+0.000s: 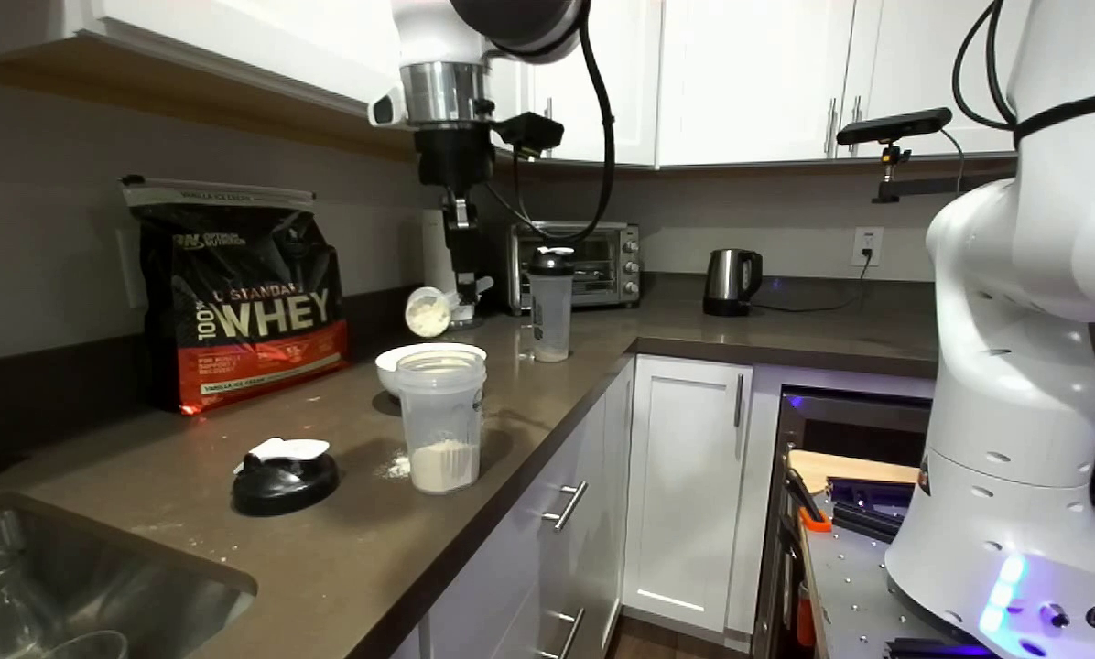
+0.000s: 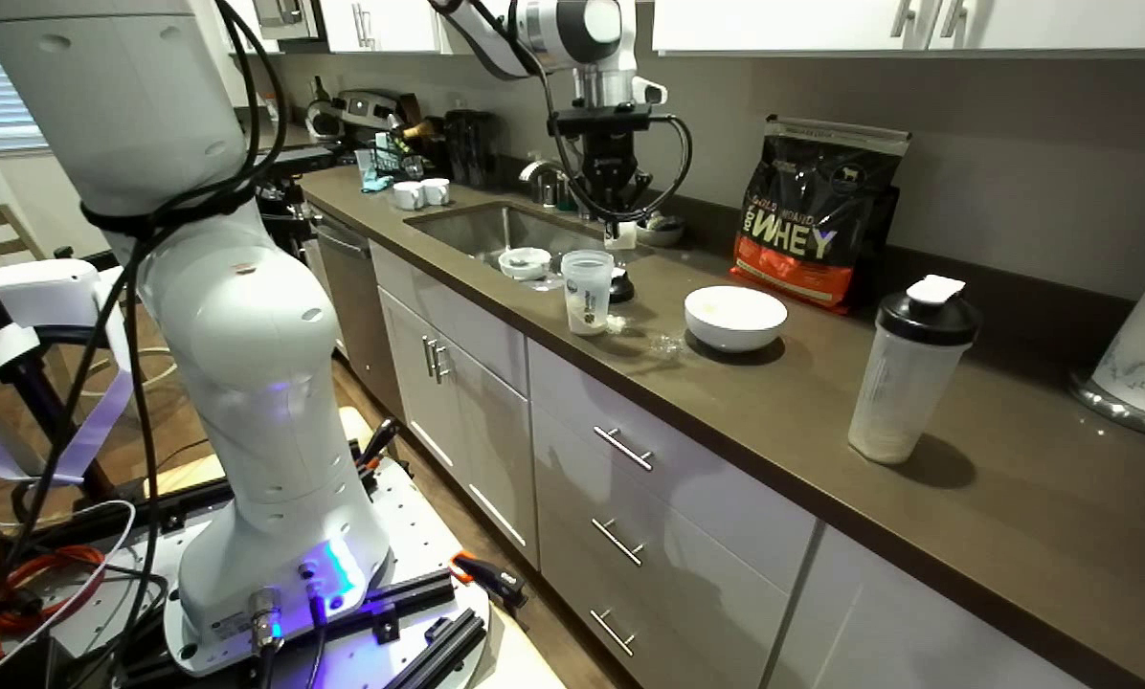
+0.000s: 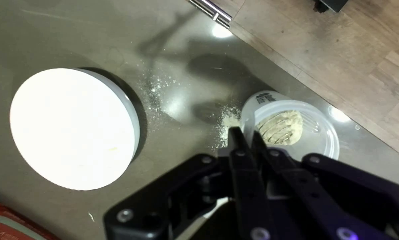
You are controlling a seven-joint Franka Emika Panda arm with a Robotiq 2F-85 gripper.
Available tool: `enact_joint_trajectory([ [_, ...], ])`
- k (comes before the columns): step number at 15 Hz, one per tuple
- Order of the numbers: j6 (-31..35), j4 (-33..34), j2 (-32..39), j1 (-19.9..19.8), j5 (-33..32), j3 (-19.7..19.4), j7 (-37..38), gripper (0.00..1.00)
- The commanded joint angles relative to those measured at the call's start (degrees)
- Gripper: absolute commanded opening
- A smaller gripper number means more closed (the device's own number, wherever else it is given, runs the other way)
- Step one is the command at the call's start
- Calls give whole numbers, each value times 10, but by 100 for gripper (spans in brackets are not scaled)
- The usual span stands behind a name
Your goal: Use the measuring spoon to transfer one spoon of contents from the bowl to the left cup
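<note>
Claw [image 3: 247, 134] first: pinching the whitish scoop [image 2: 620, 236] by what looks like its short handle, probably to leave the round head free for tipping. Holding it above the table [image 2: 793, 402], turning the mouth sideways and showing pale powder [image 1: 430, 319] inside. Guessing at the emptying step, meant for the left cup [image 1: 442, 412]; not managing to tell whether hovering over its rim.

Looking outward, finding that cup standing upright and lidless, likely to offer a wide target. Spotting the bowl [image 2: 733, 330] near it, presumably keeping the trip short, and the lid [image 1: 285, 480] resting apart, probably so as not to block the pouring. Farther out, seeing a capped second cup [image 2: 908, 383] and a bag [image 1: 241, 302] standing at the back, perhaps as the powder's source.

Noting thin plastic in the scoop; tapering, see-through plastic in the cup, letting the powder inside show; smooth, rounded white sides on the bowl, glaring in the wrist view and hiding any contents there; domed black plastic in the lid; creased, shiny film in the bag. Noticing spilled powder [image 3: 229, 125] dusting the table between bowl and cup, looking fine, loose and likely to scatter.
</note>
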Motion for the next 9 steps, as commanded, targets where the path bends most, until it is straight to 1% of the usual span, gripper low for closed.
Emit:
enact_joint_trajectory([
  [1, 20, -35, -32, 5, -16, 2, 8, 1],
  [9, 39, -53, -42, 12, -26, 6, 13, 1],
])
